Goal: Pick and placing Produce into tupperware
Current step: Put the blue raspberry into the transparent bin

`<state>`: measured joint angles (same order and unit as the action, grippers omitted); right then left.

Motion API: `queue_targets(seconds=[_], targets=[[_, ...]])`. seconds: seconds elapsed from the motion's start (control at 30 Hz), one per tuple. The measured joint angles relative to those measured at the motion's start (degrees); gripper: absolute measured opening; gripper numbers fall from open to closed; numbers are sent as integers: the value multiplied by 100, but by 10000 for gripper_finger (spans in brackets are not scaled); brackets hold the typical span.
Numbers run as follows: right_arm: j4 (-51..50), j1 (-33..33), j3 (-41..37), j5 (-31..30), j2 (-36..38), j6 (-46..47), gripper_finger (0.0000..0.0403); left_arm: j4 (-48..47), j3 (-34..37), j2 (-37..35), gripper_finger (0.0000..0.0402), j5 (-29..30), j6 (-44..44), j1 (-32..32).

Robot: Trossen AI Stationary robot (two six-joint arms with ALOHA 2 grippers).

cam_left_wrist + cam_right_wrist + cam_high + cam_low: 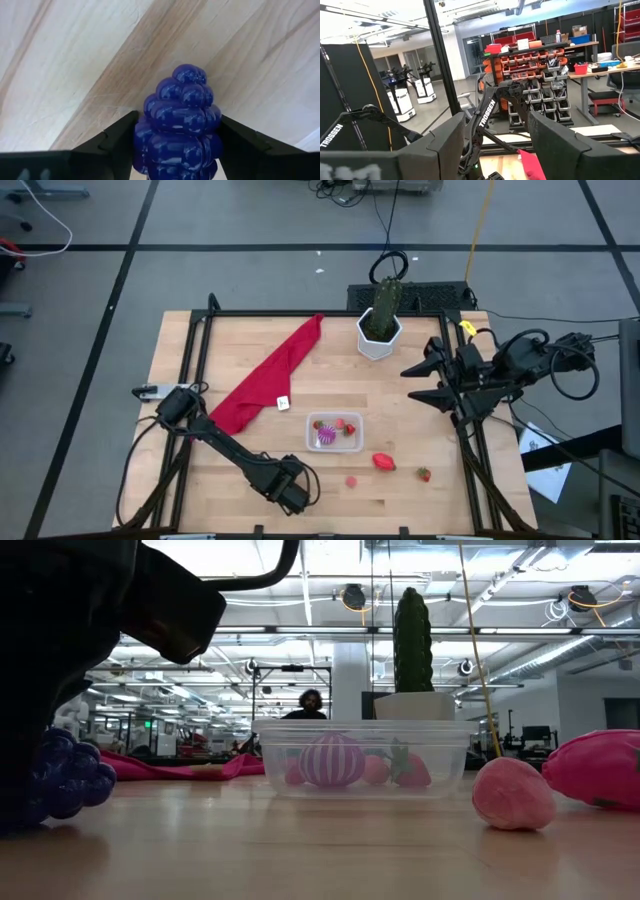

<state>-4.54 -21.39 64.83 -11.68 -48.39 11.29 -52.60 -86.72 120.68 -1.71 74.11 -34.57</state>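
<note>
Left pincer (177, 150) pinches the purple grape bunch (181, 120) between its fingers (low on the tabletop (75, 60)).

Counter (420, 510): pale wood, visible grain
Container (334, 433): clear plastic; inside, a ball (332, 760) striped pink and purple, plus red pieces
Grape bunch (181, 125): glossy deep blue-purple, between the black fingers of the left pincer (177, 150)
Loose toy (384, 462): red-pink
Small piece (351, 480): pink
Strawberry (424, 474): red, green top
Cloth (268, 376): red, with a white tag
Pot (379, 340): white, holding a green cactus (387, 302)
Right pincer (418, 383): black
</note>
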Motion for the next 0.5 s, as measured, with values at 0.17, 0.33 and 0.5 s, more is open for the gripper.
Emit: queue_targets(seconds=[0.17,0.33,0.5], targets=[[0,0,-1,0,-6,0,208,0,0,-27,230,-161,1,54],[0,0,-1,0,-8,0,208,9,-4,-141,230,-274,-30,119],[0,0,1,0,-8,0,208,-116,-13,-333,230,-276,-52,195]])
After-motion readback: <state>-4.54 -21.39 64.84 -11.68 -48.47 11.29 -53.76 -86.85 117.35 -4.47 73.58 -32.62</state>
